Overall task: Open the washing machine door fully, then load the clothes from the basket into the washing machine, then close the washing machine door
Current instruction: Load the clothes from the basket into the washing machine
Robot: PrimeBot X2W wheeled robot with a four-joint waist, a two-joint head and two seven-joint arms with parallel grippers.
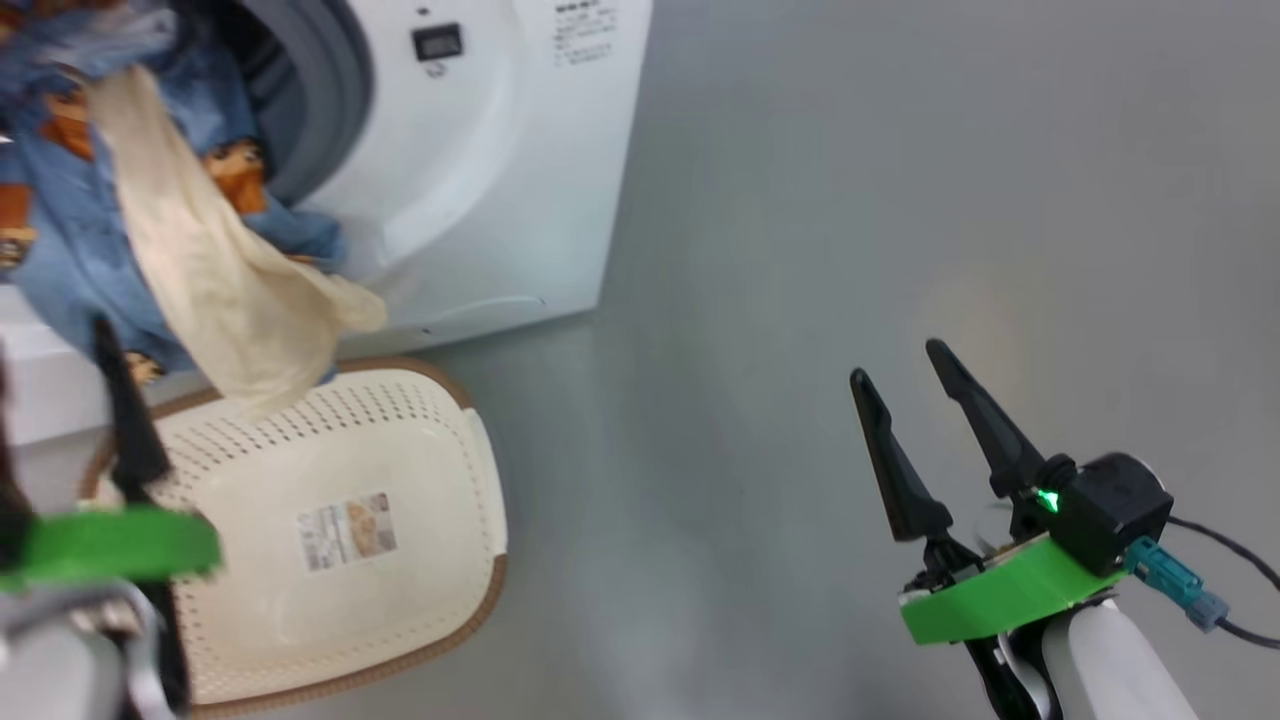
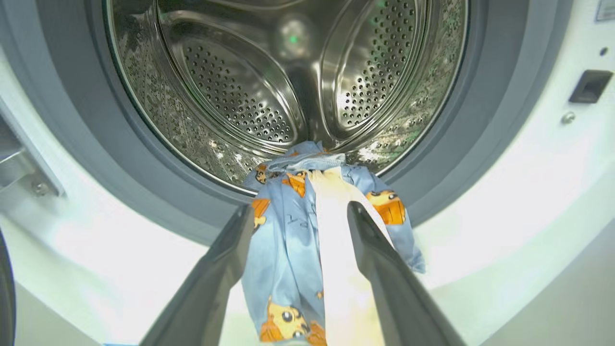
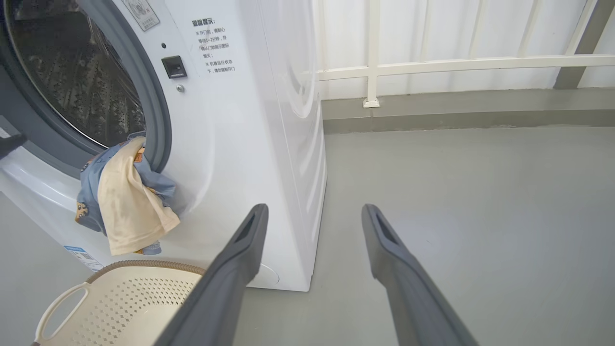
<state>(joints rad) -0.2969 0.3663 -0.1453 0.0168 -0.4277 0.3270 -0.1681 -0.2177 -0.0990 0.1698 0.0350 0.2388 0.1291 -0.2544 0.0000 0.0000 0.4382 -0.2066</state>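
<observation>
The washing machine (image 1: 480,150) stands with its round opening uncovered; its door is out of view. Light blue clothes (image 1: 210,250) with orange prints and a cream lining hang out over the grey gasket, half inside the steel drum (image 2: 288,86) and half down the front. My left gripper (image 2: 300,209) is open, both fingers in front of the hanging clothes (image 2: 288,250), and sits low left in the head view (image 1: 55,380). The cream basket (image 1: 420,420) lies below the opening with no clothes showing in it. My right gripper (image 1: 898,365) is open over bare floor, well to the right.
Grey floor (image 3: 456,192) spreads out to the right of the washing machine (image 3: 250,120), up to a white railing (image 3: 432,65) along the wall. The basket (image 3: 120,298) sits close against the machine's front. A metal bracket (image 2: 21,168) shows at the opening's left side.
</observation>
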